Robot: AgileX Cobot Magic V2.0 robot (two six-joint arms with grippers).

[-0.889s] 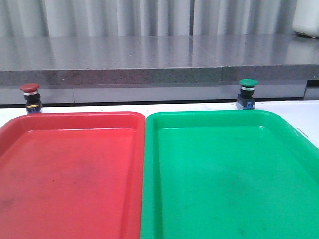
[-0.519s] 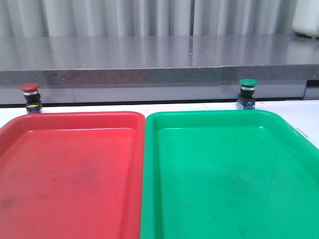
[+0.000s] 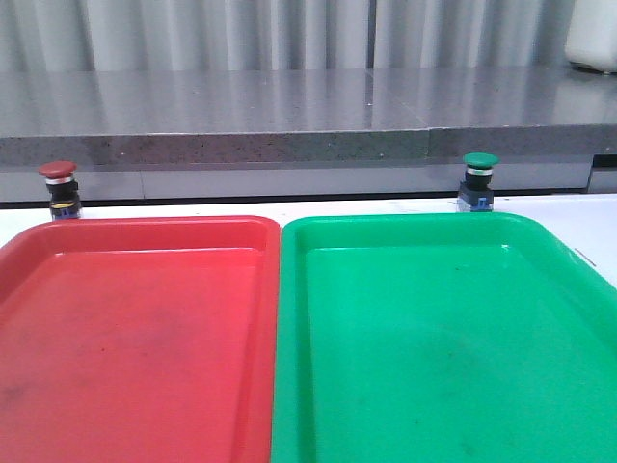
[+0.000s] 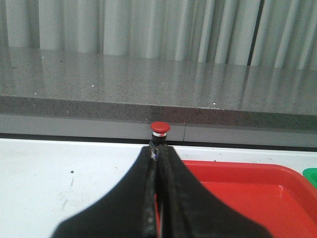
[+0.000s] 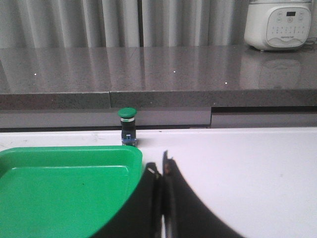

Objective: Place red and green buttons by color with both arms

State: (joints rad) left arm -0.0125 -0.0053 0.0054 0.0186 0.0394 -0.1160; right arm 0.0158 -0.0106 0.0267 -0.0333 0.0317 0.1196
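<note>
Buttons: I count two, one red button (image 3: 58,188) and one green button (image 3: 479,179), both upright on the white table (image 4: 59,173).
Trays: two, red tray (image 3: 135,338) and green tray (image 3: 443,338), side by side; each button stands just behind its matching tray.
Left gripper (image 4: 158,163): jaws pressed together, empty.
Right gripper (image 5: 162,171): seemingly closed too, though a sliver of gap may remain.
Cooker (image 5: 277,25): one, on the grey counter.

**A:** so did anything move in that last second? compared the front shots back to back.

**B:** nah, nothing I could spot. The red button (image 3: 58,188) and green button (image 3: 479,179) sat exactly where they were, and no arm came into the front view.
</note>
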